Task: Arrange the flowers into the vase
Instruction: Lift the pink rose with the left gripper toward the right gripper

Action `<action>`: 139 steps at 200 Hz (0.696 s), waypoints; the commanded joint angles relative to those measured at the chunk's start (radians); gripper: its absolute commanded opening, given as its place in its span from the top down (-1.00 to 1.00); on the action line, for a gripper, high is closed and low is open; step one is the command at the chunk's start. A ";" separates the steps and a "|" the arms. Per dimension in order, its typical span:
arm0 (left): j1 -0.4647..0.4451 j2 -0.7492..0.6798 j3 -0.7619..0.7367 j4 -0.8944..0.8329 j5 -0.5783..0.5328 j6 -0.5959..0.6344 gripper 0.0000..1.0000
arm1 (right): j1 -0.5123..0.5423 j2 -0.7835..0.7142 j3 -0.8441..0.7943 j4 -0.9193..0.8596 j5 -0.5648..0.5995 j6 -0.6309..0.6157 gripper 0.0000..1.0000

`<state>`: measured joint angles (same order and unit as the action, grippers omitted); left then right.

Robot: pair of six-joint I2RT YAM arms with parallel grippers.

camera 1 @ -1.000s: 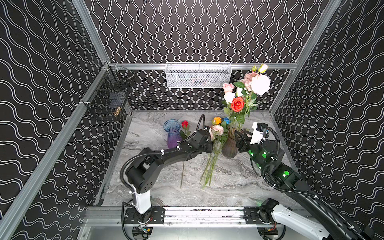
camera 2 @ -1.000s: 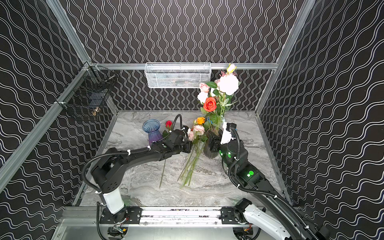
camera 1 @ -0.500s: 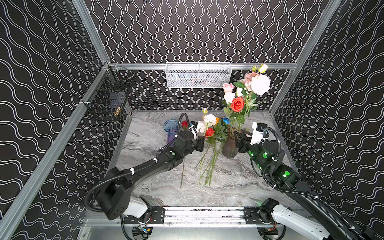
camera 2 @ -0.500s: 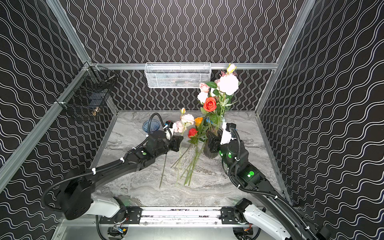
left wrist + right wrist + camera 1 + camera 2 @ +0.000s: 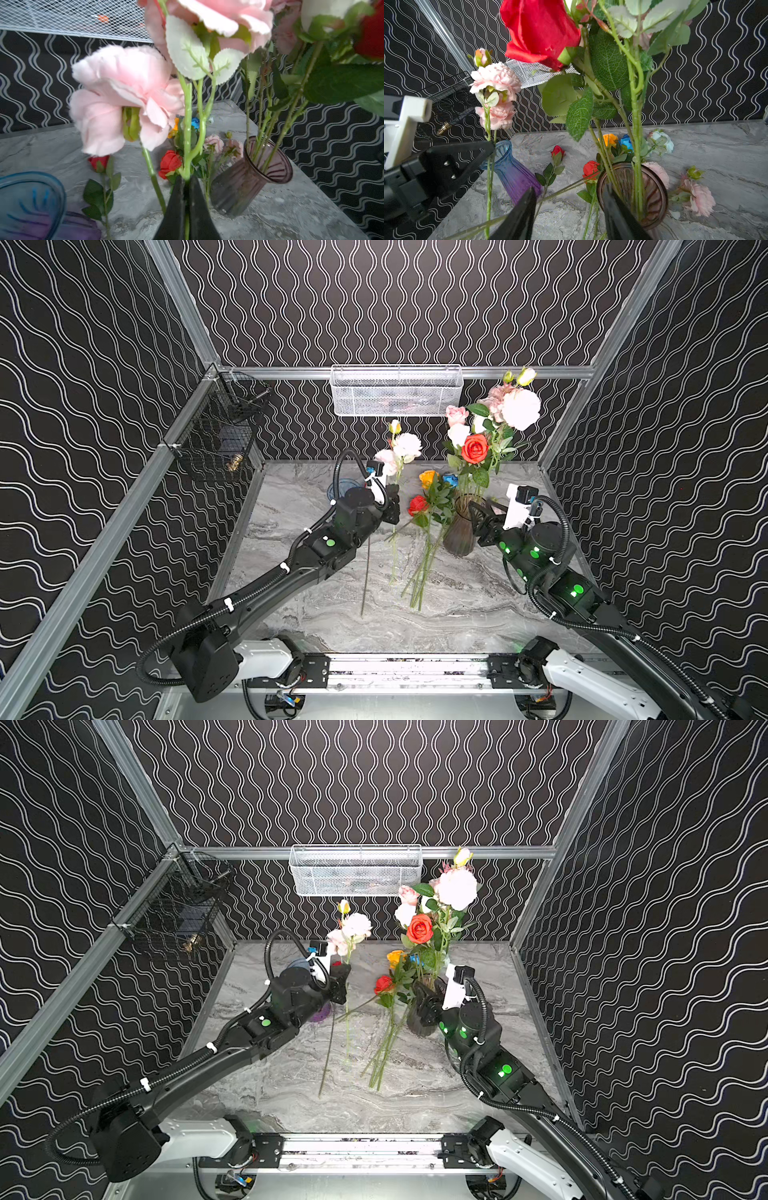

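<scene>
My left gripper [image 5: 392, 506] [image 5: 340, 986] [image 5: 186, 179] is shut on the green stem of a pale pink flower spray [image 5: 405, 445] [image 5: 355, 925] [image 5: 124, 93], held upright above the table. The vase [image 5: 459, 535] [image 5: 422, 1021] [image 5: 249, 178] [image 5: 654, 197] is dark ribbed glass and holds a red rose [image 5: 474, 448] and pale pink blooms [image 5: 519, 408]. My right gripper [image 5: 478, 518] [image 5: 419, 996] [image 5: 569, 188] stands open beside it, its fingers above the rim. More flowers [image 5: 428, 506] [image 5: 390, 986], red, orange and blue, lie in a bunch left of the vase.
A blue-purple glass vase [image 5: 512, 172] [image 5: 31, 203] stands behind my left wrist. A single red-budded stem [image 5: 365, 572] [image 5: 557, 150] lies beside it. Pink blooms [image 5: 697, 197] lie beyond the vase. A white mesh basket [image 5: 395, 391] and a black wire basket [image 5: 220, 435] hang on the walls.
My left gripper has risen from the bunch on the table with the pale pink spray, now upright and farther left. The right arm has stayed by the vase.
</scene>
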<state>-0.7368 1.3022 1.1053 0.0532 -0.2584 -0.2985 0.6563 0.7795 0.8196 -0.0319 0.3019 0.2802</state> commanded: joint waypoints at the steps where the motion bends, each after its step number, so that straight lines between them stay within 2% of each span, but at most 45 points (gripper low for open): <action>1: 0.000 0.010 0.036 -0.237 -0.079 0.035 1.00 | 0.001 -0.008 0.001 0.046 -0.013 0.010 -0.07; 25: -0.005 -0.006 -0.042 -0.254 -0.010 -0.007 1.00 | 0.002 -0.011 -0.006 0.045 -0.026 0.013 -0.07; 46: -0.011 -0.031 -0.138 -0.202 0.006 -0.045 1.00 | 0.004 -0.017 -0.009 0.039 -0.027 0.013 -0.07; 76: -0.032 -0.036 -0.196 -0.180 -0.017 -0.048 1.00 | 0.028 -0.001 -0.008 0.019 -0.039 0.023 -0.07; 117: -0.039 -0.092 -0.315 -0.029 0.001 -0.080 1.00 | 0.207 0.109 -0.051 0.015 0.058 0.045 -0.05; 139: -0.041 -0.115 -0.357 0.013 -0.008 -0.094 1.00 | 0.258 0.185 -0.085 0.062 0.052 0.087 0.02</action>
<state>-0.7746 1.2098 0.7807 -0.0521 -0.2634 -0.3664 0.8726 0.9123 0.7589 -0.0216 0.3161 0.3134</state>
